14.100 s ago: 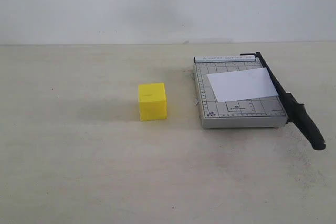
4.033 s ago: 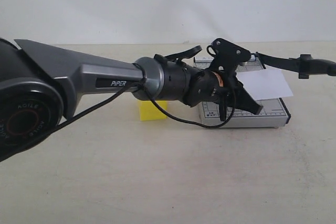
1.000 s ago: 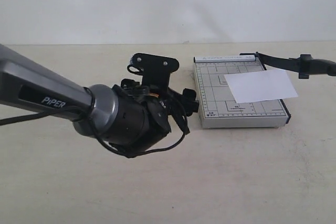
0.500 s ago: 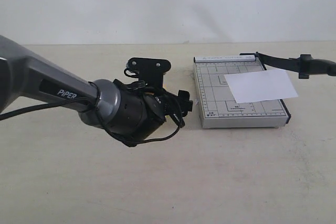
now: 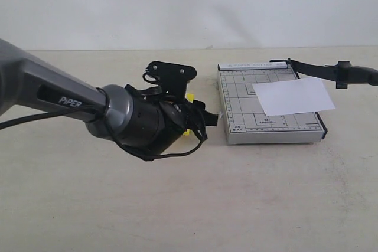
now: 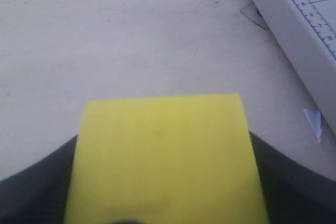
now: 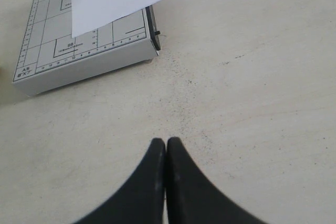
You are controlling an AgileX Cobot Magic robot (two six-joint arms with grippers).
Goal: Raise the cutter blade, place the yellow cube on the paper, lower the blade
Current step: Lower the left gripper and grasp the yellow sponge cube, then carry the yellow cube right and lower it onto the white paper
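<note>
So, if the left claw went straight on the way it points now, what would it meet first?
The yellow cube: it already sits between the fingers of the left claw, right in its line. Beyond the cube I see only bare table; the trimmer board lies off to the side.

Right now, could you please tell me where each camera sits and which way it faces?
Exterior view: off the arms, facing the wall across the table; trimmer board, paper, raised cutter blade; left arm, left end effector around yellow cube.
Left wrist view: on the left wrist, looking down at the yellow cube between its fingers.
Right wrist view: on the right wrist, looking past the shut right end effector to the trimmer board.
Shared: trimmer board in all three.
</note>
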